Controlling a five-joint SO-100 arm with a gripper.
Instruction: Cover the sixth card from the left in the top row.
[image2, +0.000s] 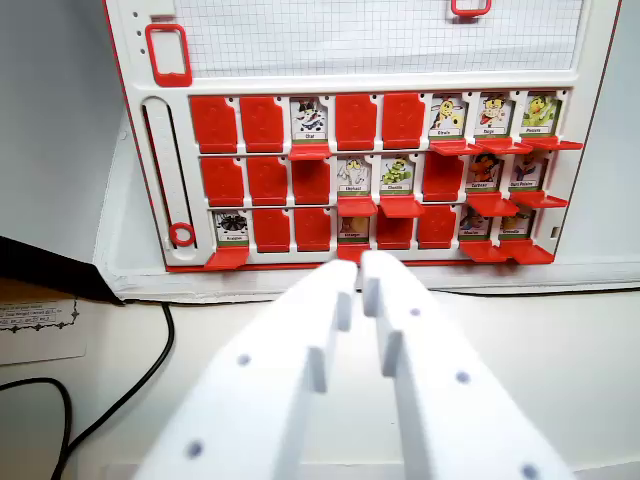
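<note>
Our fingers fill the lower middle of the wrist view, two white prongs drawn close together with only a thin slit between their tips and nothing held in them. They hang above the pale worktop, short of the game board, with the tips lined up roughly under the board's middle columns.

On the board we count eight slots in the top row. From the wrist view's left, the first two are covered in red, the third shows a picture, the fourth and fifth are red, and the last three show pictures with their flaps lying down in front. The sixth card, a yellow and black cartoon figure with a name we cannot read, sits just right of the fifth red cover, its red flap folded flat beneath it.

So we judge the job as not yet done: the card is plainly showing and nothing touches its flap. What is left, in our view, is to reach up and to the right, get a tip under or behind that flap, and tip it up over the picture without knocking the seventh card next to it.

A black cable runs across the worktop at the lower left.
</note>
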